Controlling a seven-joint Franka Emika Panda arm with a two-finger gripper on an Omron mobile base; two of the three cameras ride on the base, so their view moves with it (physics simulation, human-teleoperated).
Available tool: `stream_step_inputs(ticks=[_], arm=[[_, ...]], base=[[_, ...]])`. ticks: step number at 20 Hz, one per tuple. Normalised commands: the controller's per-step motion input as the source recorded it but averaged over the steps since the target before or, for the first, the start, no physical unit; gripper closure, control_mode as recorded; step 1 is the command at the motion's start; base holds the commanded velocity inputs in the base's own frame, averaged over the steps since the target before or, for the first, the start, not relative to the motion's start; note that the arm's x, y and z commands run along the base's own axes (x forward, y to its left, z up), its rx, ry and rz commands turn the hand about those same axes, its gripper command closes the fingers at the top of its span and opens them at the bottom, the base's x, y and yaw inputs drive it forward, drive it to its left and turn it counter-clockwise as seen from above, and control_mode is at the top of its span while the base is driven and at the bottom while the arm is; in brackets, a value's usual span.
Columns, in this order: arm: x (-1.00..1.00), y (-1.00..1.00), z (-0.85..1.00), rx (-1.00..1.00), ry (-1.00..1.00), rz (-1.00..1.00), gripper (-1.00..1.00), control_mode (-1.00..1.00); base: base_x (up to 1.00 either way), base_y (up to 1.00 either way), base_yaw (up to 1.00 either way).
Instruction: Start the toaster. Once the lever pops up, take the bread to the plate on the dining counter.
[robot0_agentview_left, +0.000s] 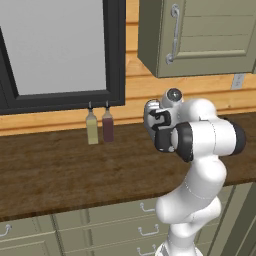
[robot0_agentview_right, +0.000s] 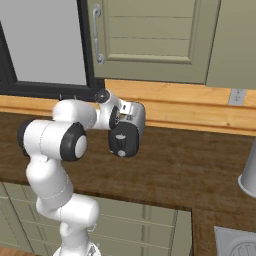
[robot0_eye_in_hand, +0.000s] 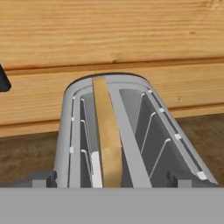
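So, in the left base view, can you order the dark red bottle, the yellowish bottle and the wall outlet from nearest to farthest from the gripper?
1. dark red bottle, to the left, by the wall.
2. yellowish bottle, beside it, further left.
3. wall outlet, far right, higher up.

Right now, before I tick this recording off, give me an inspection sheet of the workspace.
Surface: dark wood counter above handled drawers.
Job's things: toaster stands by the wall; bread upright in its left slot as the hand view shows it, right slot bare.
Clutter: two slim bottles below the window; grey vessel at far right.
Grippers: jaws open, over the toaster.
Cables: nothing seen.
Surroundings: wall cabinet, wall outlet.
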Motion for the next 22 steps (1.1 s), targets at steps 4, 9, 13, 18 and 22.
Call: stream_step_inputs(ticks=[4,9,13,18,22], arm=[[0.17,0.00,-0.07,0.00,0.00,0.00,-1.00,-1.00],[0.18,0.00,-0.08,0.00,0.00,0.00,1.00,-1.00],[0.14,0.00,-0.09,0.00,0.00,0.00,1.00,-1.00],[0.05,0.00,-0.08,0.00,0.00,0.00,1.00,-1.00],[0.00,-0.05,0.03,0.00,-0.10,0.00,1.00,-1.00]], base=[[0.00,0.00,0.00],[0.00,0.00,0.00],[0.00,0.00,0.00],[0.00,0.00,0.00],[0.00,0.00,0.00]])
